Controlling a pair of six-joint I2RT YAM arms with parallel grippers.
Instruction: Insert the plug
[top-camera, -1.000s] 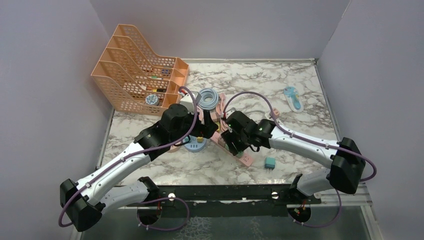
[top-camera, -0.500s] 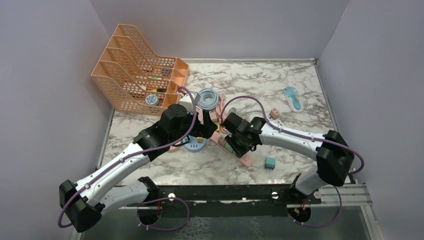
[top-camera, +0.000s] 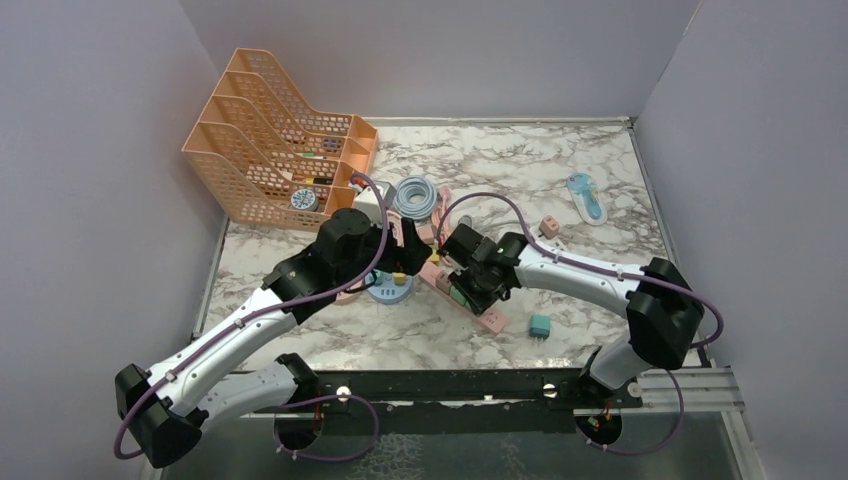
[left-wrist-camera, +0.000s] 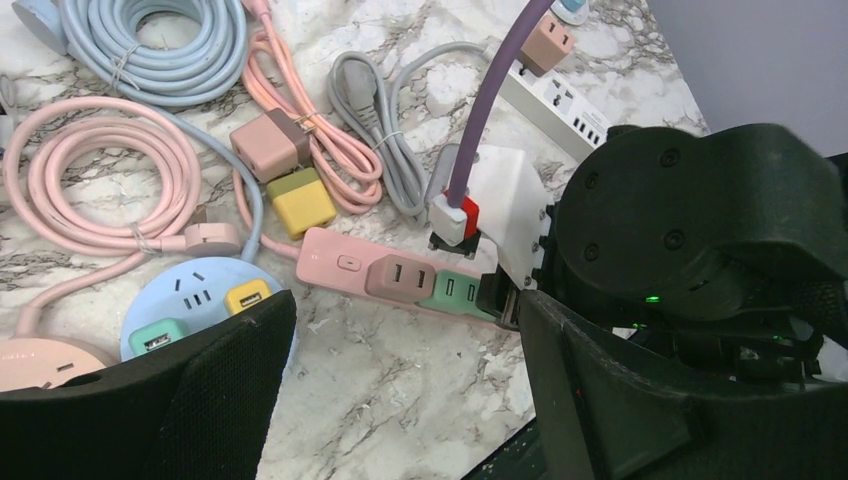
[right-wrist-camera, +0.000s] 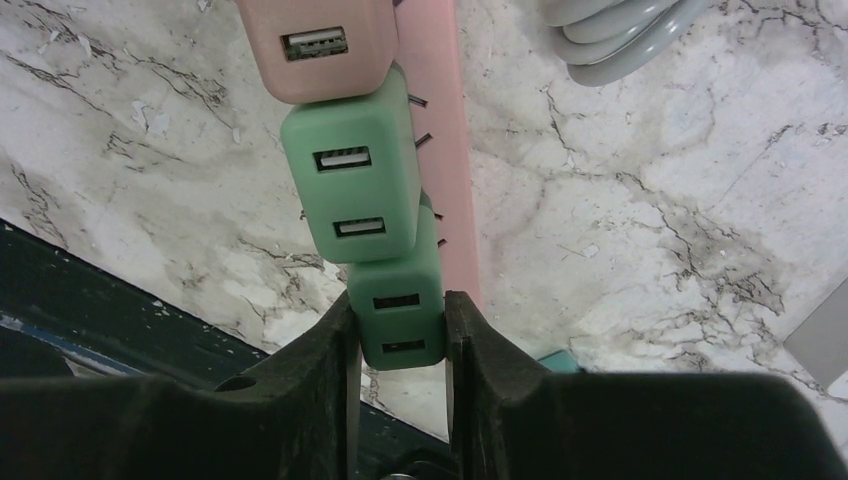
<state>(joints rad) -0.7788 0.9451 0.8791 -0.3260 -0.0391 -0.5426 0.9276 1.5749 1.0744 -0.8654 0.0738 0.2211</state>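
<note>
A pink power strip (right-wrist-camera: 458, 150) lies on the marble with a row of plugs along it. My right gripper (right-wrist-camera: 400, 303) is shut on the end one, a small green plug (right-wrist-camera: 398, 330), with a finger on each side. Beside it on the strip are a bigger green plug (right-wrist-camera: 350, 185) and a pink plug (right-wrist-camera: 315, 45); thin metal prongs show between the plugs and the strip. From above, my right gripper (top-camera: 462, 285) sits over the pink power strip (top-camera: 490, 318). My left gripper (left-wrist-camera: 400, 390) hangs open just left of it, above the blue socket and cables, holding nothing.
A round blue socket (left-wrist-camera: 200, 295) with plugs sits under my left finger. Coiled cables (left-wrist-camera: 150, 40), a yellow plug (left-wrist-camera: 303, 202) and a white power strip (left-wrist-camera: 560, 100) lie behind. A teal plug (top-camera: 540, 325) lies loose, and an orange file rack (top-camera: 270, 160) stands back left.
My right gripper has shut on the small green plug at the strip, and the right arm's elbow has swung in to the left. The left arm has barely moved.
</note>
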